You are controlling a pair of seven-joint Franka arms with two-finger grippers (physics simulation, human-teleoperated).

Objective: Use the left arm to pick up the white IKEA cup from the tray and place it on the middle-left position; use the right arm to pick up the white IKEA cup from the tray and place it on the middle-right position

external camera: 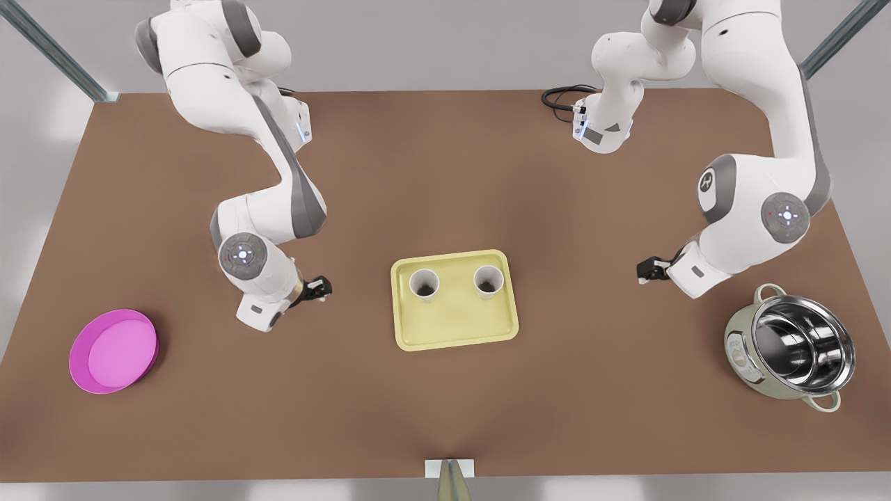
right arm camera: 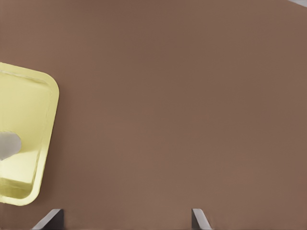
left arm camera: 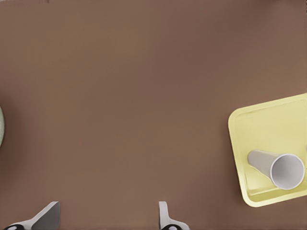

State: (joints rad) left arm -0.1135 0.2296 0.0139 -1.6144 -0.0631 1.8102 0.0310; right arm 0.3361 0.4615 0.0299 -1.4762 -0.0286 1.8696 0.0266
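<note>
Two white IKEA cups stand upright on the pale yellow tray [external camera: 456, 323] at the table's middle, one [external camera: 424, 284] toward the front view's left, the other [external camera: 489, 281] toward its right. My left gripper [external camera: 651, 270] hovers on the front view's right, well apart from the tray. It is open [left arm camera: 105, 221] over bare table, with the nearer cup [left arm camera: 283, 170] and tray [left arm camera: 268, 129] off to one side. My right gripper [external camera: 319, 287] hovers on the front view's left, open [right arm camera: 125, 221], with the tray [right arm camera: 29, 110] and a sliver of a cup [right arm camera: 7, 145] at the picture's edge.
A round magenta plate [external camera: 115, 350] lies at the front view's lower left. A steel pot [external camera: 793, 351] with a pale green shell sits at the lower right, its rim [left arm camera: 1, 127] at the edge of the left wrist view. Brown table lies between each gripper and the tray.
</note>
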